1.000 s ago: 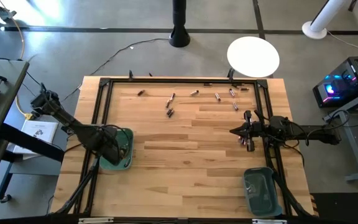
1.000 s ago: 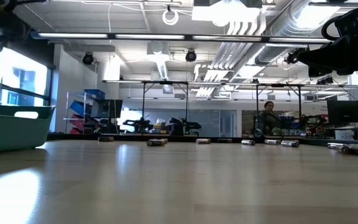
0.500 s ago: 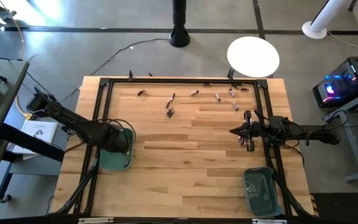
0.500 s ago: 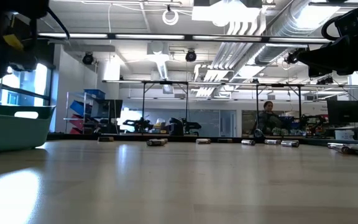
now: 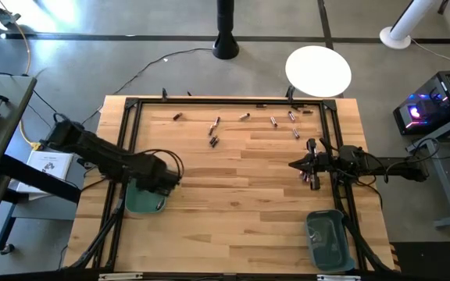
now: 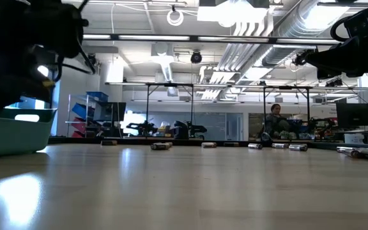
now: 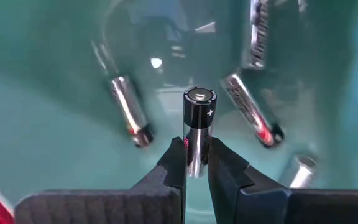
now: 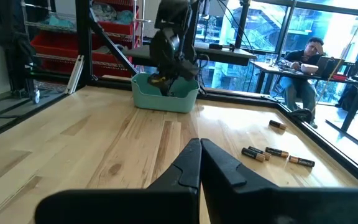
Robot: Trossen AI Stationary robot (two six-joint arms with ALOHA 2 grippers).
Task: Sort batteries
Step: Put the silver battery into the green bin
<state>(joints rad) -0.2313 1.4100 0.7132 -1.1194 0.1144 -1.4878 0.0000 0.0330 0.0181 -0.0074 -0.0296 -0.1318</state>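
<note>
Hovering over the left bin (image 5: 143, 201) in the high view, the left gripper (image 5: 165, 178) hides its fingers; loose batteries (image 5: 213, 131) lie along the far edge. Left wrist view: it clamps a battery (image 7: 199, 124) above others, seemingly in the bin. Right wrist view: the right gripper (image 8: 200, 163) is closed and empty.

So the left gripper (image 7: 196, 163) moved down over the teal plastic bin (image 5: 143, 203), clamping a black-and-silver cylindrical battery (image 7: 199, 124) the whole way.
</note>
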